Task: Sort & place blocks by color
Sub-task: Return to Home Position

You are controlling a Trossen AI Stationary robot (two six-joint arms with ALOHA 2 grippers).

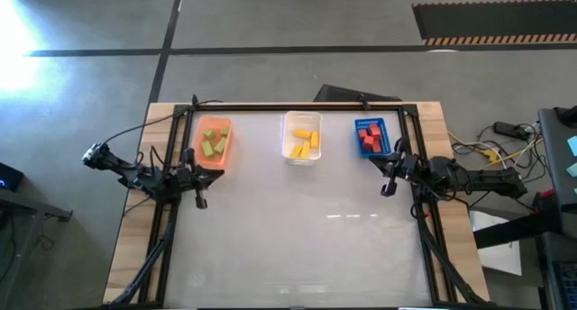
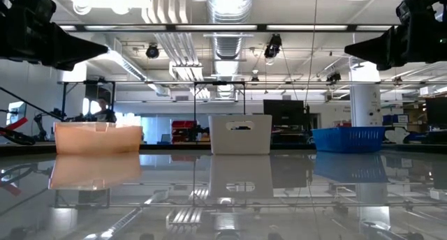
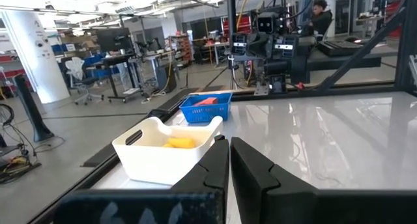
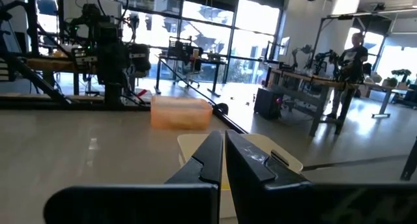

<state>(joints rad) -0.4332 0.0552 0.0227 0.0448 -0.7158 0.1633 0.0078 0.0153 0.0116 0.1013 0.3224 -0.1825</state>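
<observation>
Light green blocks (image 1: 214, 141) lie in the orange bin (image 1: 225, 152) at the far left. Yellow blocks (image 1: 303, 142) lie in the clear white bin (image 1: 290, 123) at the far middle, red blocks (image 1: 370, 136) in the blue bin (image 1: 382, 125) at the far right. My left gripper (image 1: 201, 200) is shut and raised over the table's left edge, in front of the orange bin. My right gripper (image 1: 388, 188) is shut and raised over the right edge, in front of the blue bin. Neither holds anything.
The white tabletop (image 1: 306, 229) stretches in front of the three bins toward the near edge. A black frame (image 1: 297, 106) borders the table's far side and both flanks. Cables (image 1: 487, 152) lie off the table's right side. People show in the room beyond.
</observation>
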